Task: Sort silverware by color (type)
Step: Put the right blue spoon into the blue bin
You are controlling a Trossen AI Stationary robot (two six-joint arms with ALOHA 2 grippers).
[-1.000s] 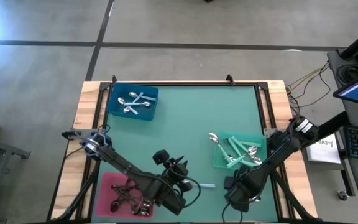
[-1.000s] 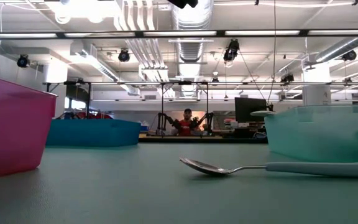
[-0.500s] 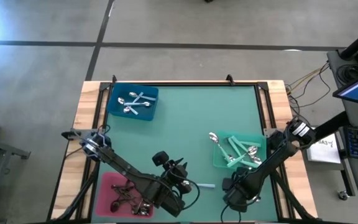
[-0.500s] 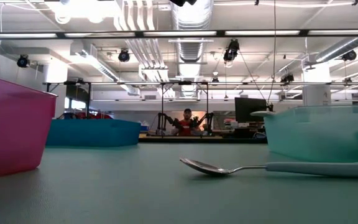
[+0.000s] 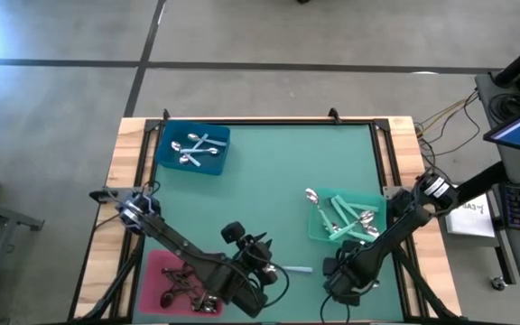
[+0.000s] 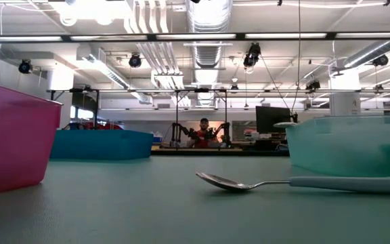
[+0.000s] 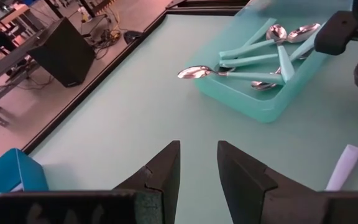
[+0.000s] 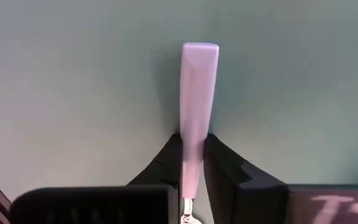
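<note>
A light-blue-handled spoon (image 6: pixel 249 183) lies flat on the green mat near the table's near edge, between my two grippers; its handle (image 5: pixel 298 268) shows in the high view. My right gripper (image 8: pixel 192 134) stands to the right of it, pointing steeply down, shut on another spoon's handle. My left gripper (image 7: pixel 197 146) hangs above the mat beside the spoon (image 5: pixel 264 269), open and holding nothing. Mint-handled spoons (image 5: pixel 343 221) lie in the green tray (image 5: pixel 314 238). One of them (image 7: pixel 194 72) sticks its bowl out over the tray's rim. My right gripper pinches the spoon's light-blue handle (image 8: pixel 192 142) by its two long edges, one finger on each side, partway along it. The fingers come from above and lie across the handle. The squared free end (image 8: pixel 199 56) sticks out past the fingertips. The spoon lies on the mat.
A blue tray (image 5: pixel 163 155) with light-blue-handled spoons (image 5: pixel 195 150) sits at the far left. A pink tray (image 5: pixel 157 265) with black-handled spoons (image 5: pixel 184 289) sits at the near left, partly under my left arm. Open mat lies in the middle and far right.
My right arm has sunk a little toward the spoon's handle. The spoon lies where it was.
</note>
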